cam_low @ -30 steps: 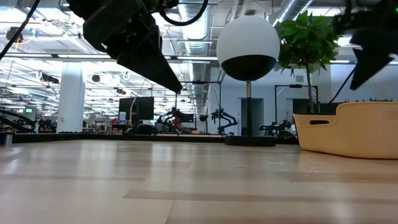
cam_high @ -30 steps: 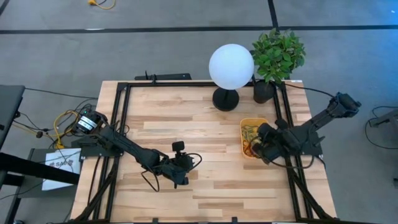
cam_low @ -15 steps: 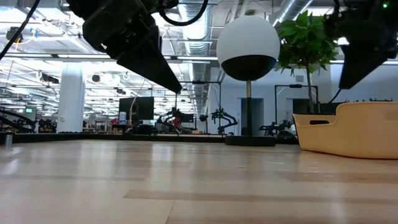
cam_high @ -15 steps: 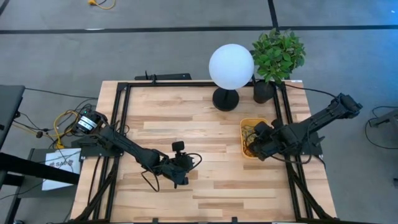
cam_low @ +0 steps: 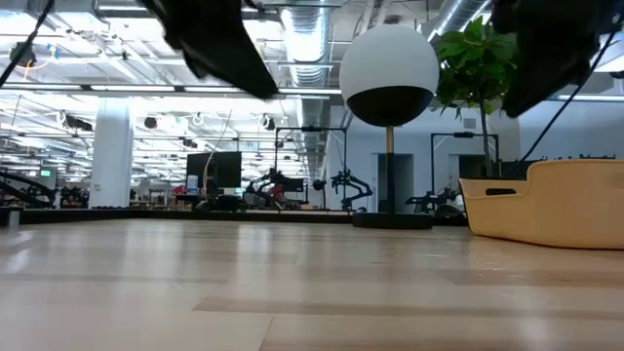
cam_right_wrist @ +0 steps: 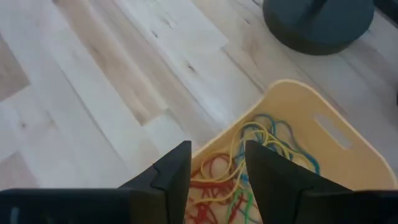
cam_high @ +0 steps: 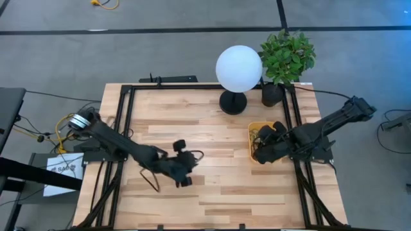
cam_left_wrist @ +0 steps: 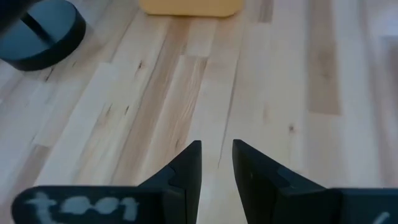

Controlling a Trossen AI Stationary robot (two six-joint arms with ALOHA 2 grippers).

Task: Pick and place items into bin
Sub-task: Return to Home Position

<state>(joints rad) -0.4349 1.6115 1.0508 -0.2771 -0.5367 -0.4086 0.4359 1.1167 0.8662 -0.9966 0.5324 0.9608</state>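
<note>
Bin (cam_high: pixel 255 131) sits at 3 o'clock side of table (cam_high: pixel 192 109), rubber bands (cam_right_wrist: pixel 261 144) tangled inside: red, yellow, blue, green. We see right gripper (cam_right_wrist: pixel 216 149) over bin's 6 o'clock end, fingers parted, nothing held. Left gripper (cam_left_wrist: pixel 216 152) above bare wood near table centre, fingers narrowly apart, empty. Lamp (cam_high: pixel 238 69) at 12 o'clock edge, plant (cam_high: pixel 287 56) just beside.

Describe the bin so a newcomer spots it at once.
On the wooden table, find the white globe lamp and potted plant on its right half. Just beside the plant lies a shallow yellow-orange tray, under the right gripper. It alone is yellow, and it holds tangled red, yellow, blue and green rubber bands.
</note>
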